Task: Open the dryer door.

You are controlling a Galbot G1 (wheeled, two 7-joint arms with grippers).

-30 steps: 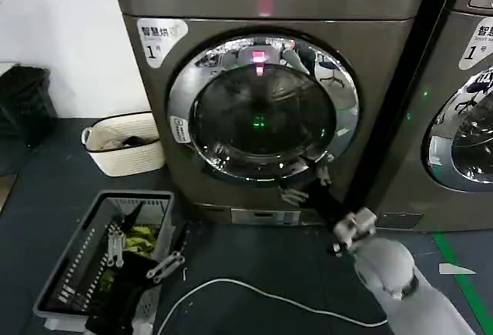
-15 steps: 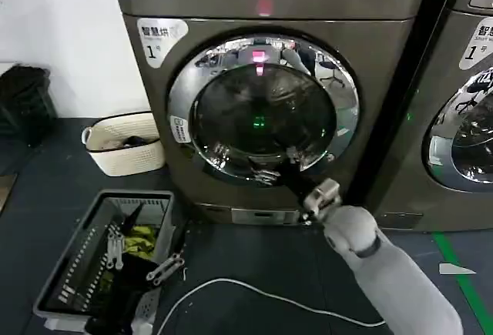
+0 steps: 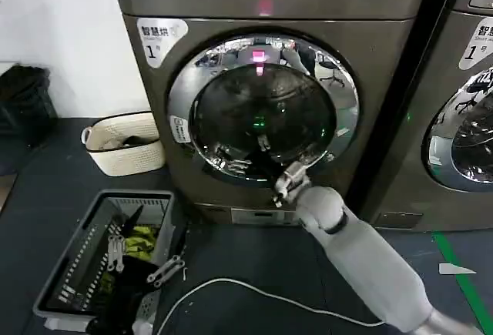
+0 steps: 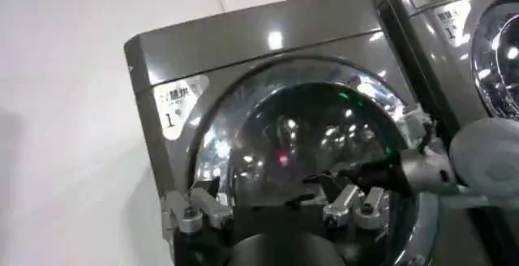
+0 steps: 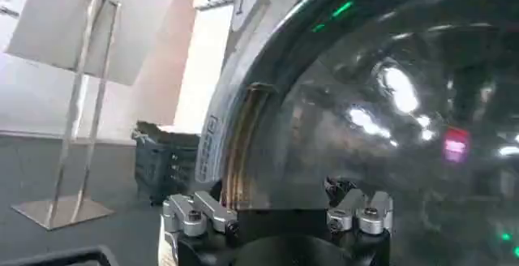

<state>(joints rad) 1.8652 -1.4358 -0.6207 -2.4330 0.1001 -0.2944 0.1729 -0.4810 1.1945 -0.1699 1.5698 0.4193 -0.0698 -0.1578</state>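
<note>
Right end effector [image 3: 262, 150] reaches against the closed dryer door [image 3: 231, 50] low on its glass; fingers spread apart

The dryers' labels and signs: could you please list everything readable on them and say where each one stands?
"1": on the white sticker at the dryer's upper left corner; the characters above it read "智慧烘".
"1": on the sticker of the neighbouring machine; its characters begin with "智慧".
Small white label on the dryer door ring: too small to read.
</note>
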